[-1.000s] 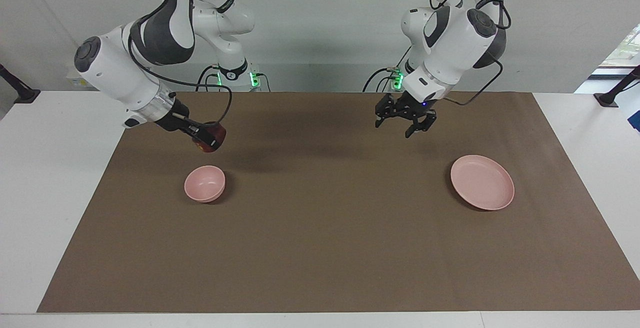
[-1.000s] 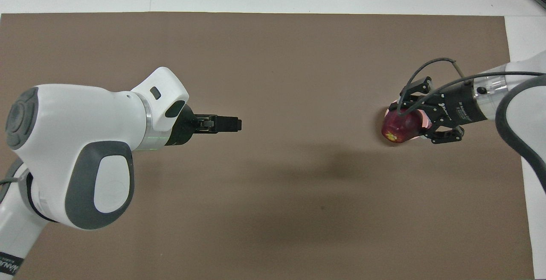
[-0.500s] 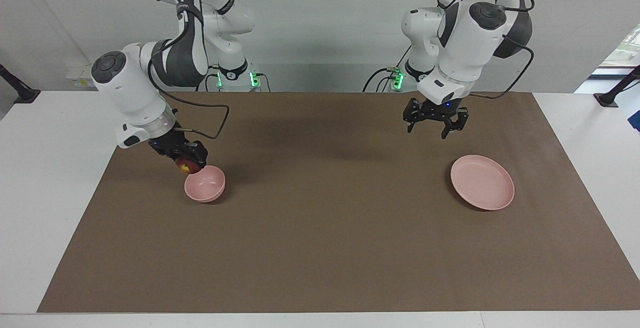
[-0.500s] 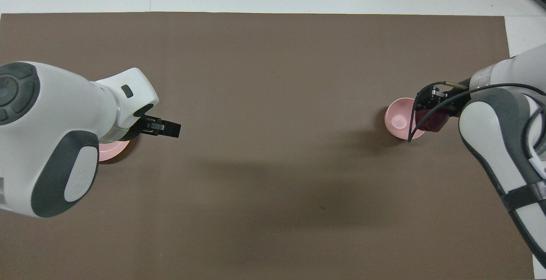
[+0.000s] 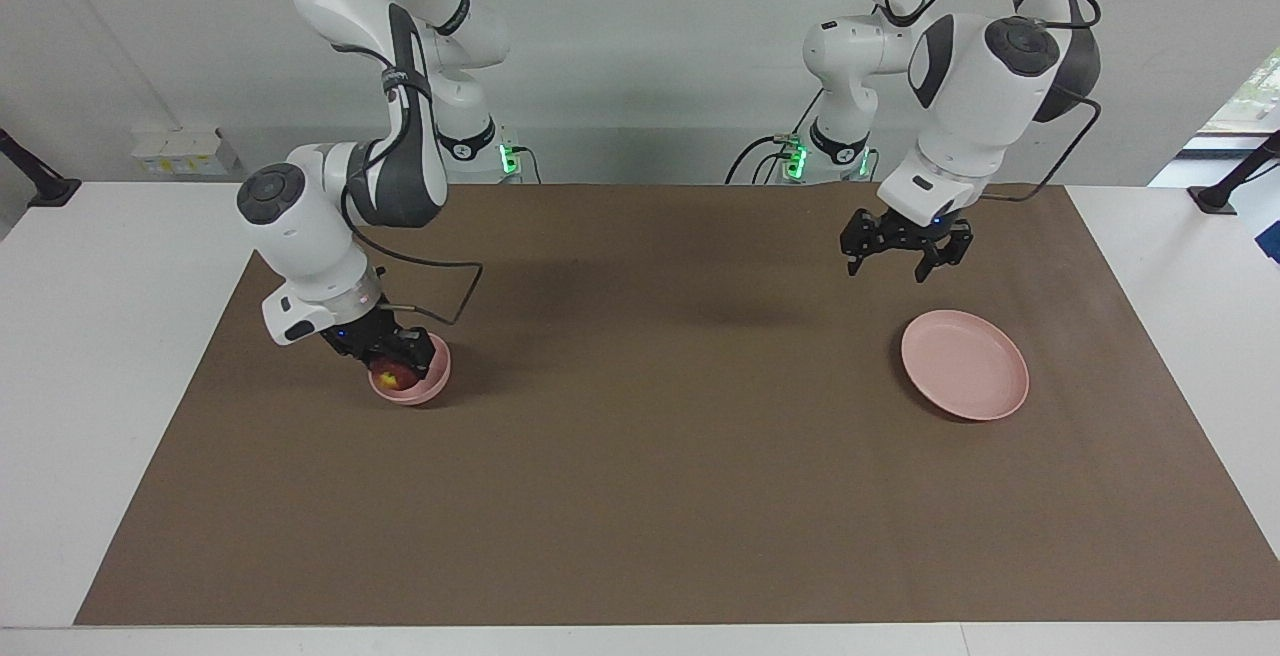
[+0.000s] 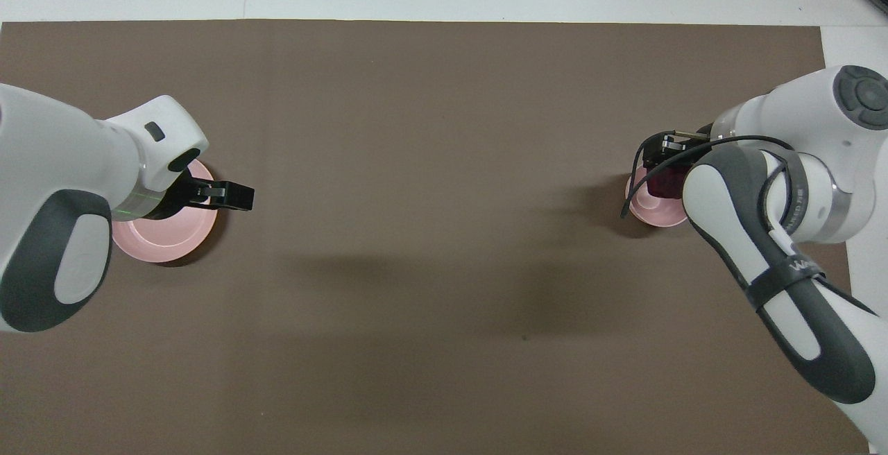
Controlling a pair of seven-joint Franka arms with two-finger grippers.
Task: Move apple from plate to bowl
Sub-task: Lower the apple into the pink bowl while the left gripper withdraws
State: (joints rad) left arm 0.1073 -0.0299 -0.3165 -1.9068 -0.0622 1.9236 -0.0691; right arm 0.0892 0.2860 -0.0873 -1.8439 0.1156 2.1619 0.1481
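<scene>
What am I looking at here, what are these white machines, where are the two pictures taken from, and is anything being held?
These are two white robot arms fixed at one end of a table, each ending in a two-finger gripper. One picture is taken from across the table, facing the robots; the other from high above their own end, looking down, so the sides appear swapped between them.

On the brown mat lie two pale pink dishes. The deep little bowl sits toward the right arm's end, the flat plate toward the left arm's end, and the plate has nothing on it.

The right gripper is coming down above the bowl, shut on a small dark red apple with a yellowish patch. The apple does not rest on the bowl's bottom yet.

The left gripper moves through the air, open and holding nothing, over the mat beside the plate.
</scene>
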